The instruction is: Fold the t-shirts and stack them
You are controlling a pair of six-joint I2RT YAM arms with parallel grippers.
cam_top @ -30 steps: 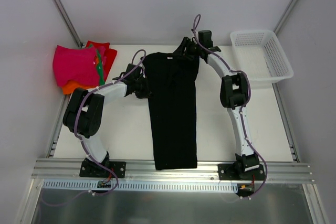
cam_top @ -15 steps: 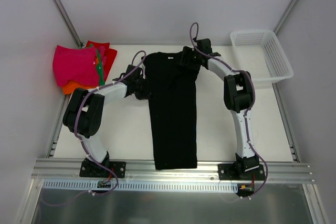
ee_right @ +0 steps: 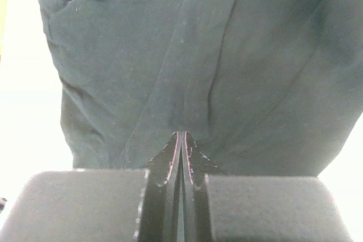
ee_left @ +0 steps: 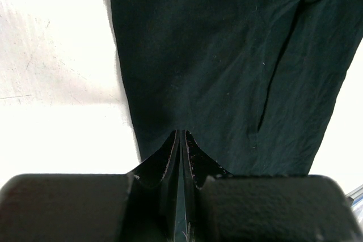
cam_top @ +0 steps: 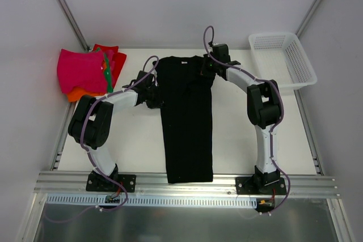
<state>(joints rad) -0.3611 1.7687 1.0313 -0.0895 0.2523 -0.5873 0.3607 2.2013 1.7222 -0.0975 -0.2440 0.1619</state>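
A black t-shirt (cam_top: 187, 128) lies folded into a long narrow strip down the middle of the table, with its small white neck label (cam_top: 182, 60) at the far end. My left gripper (cam_top: 154, 93) is at the shirt's left edge, near the far end. In the left wrist view its jaws (ee_left: 180, 132) are pressed together on the black cloth (ee_left: 227, 55). My right gripper (cam_top: 205, 71) is above the shirt's far right corner. Its jaws (ee_right: 181, 133) are shut on nothing, above the cloth (ee_right: 142, 55).
Folded shirts are piled at the far left: magenta (cam_top: 82, 71) on top, orange (cam_top: 76, 94) beneath, red (cam_top: 116, 59) behind, with a green strip (cam_top: 106, 72) showing. A white mesh basket (cam_top: 282, 34) stands at the far right. A metal rail (cam_top: 187, 184) runs along the near edge.
My right gripper has moved from above the collar to the right and nearer, still above the shirt, and has shut there. The left gripper and the shirt have stayed in place.
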